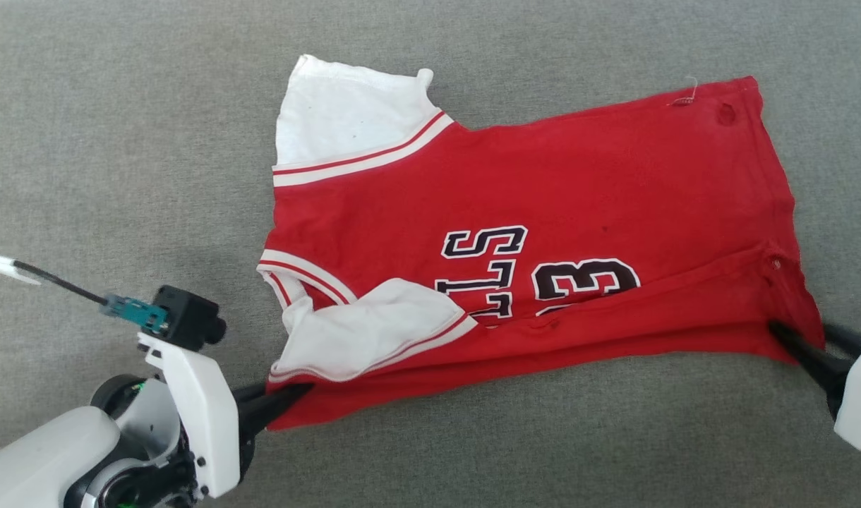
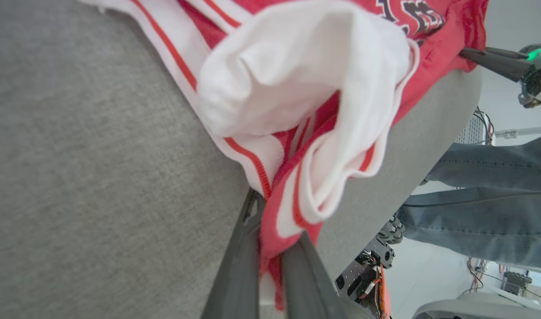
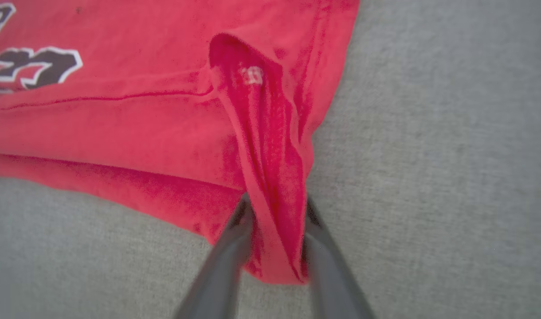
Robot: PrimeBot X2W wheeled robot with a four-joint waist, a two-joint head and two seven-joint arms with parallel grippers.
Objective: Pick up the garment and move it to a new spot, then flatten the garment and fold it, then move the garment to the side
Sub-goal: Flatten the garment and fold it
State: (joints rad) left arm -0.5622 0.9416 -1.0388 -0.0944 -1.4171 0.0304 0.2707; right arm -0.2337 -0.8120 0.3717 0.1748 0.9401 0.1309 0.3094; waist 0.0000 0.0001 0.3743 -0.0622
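**Fold step: near edge laid over, corners about to be let go**

The garment (image 1: 543, 233) lies spread on a grey fabric surface (image 1: 120, 141), collar end toward the robot's left and hem toward its right. Its near long edge lies doubled over the body, which suggests the fold is in hand rather than the flattening.

The left gripper (image 1: 289, 395) is clenched on the near collar-side corner, red cloth and striped trim pinched between its fingers. The right gripper (image 1: 790, 335) sits at the near hem corner with a raised ridge of red cloth between its fingers. It has slackened and is letting go of that ridge.

The next move likely calls for freeing both corners and drawing the fingers back low and straight, so the folded strip is not dragged open. The far edge would then need bringing in.

The shirt is red, with black white-outlined lettering (image 1: 543, 271) partly covered by the fold. One white sleeve (image 1: 353, 113) lies flat at the far side. The near sleeve (image 1: 374, 324) is rumpled and turned over on the body.
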